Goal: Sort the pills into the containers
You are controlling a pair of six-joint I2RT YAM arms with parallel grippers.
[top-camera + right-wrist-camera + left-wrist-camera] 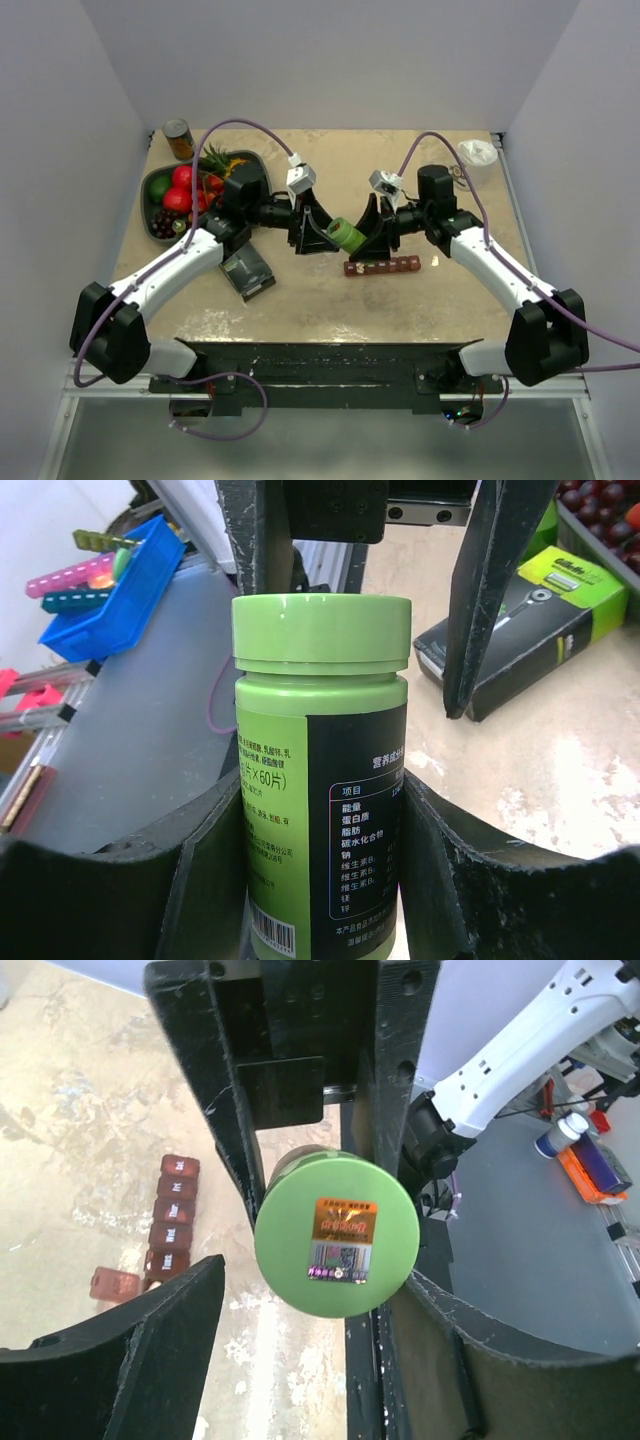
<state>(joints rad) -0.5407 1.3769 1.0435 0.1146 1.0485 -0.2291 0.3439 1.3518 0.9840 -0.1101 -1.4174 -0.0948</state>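
The tan table (300, 300) carried a dark fruit tray (148, 188) out at 10 o'clock and a black-and-green box (247, 272) at 8 o'clock from the middle. At the centre the two arms met nose to nose on a green bottle (348, 235). The right gripper (365, 240) was clamped on the bottle's body, which lay sideways in its grip. The left gripper (324, 236) had its jaws spread around the cap (335, 1232), with a gap showing on one side. The containers (383, 267), one dark red strip, lay flat on the table at 6 o'clock from the right gripper, well below it and touched by neither. The left wrist view showed the cap's shiny sticker and the strip's marked lids at 9 o'clock. Only the right wrist view showed the bottle's printed black label.
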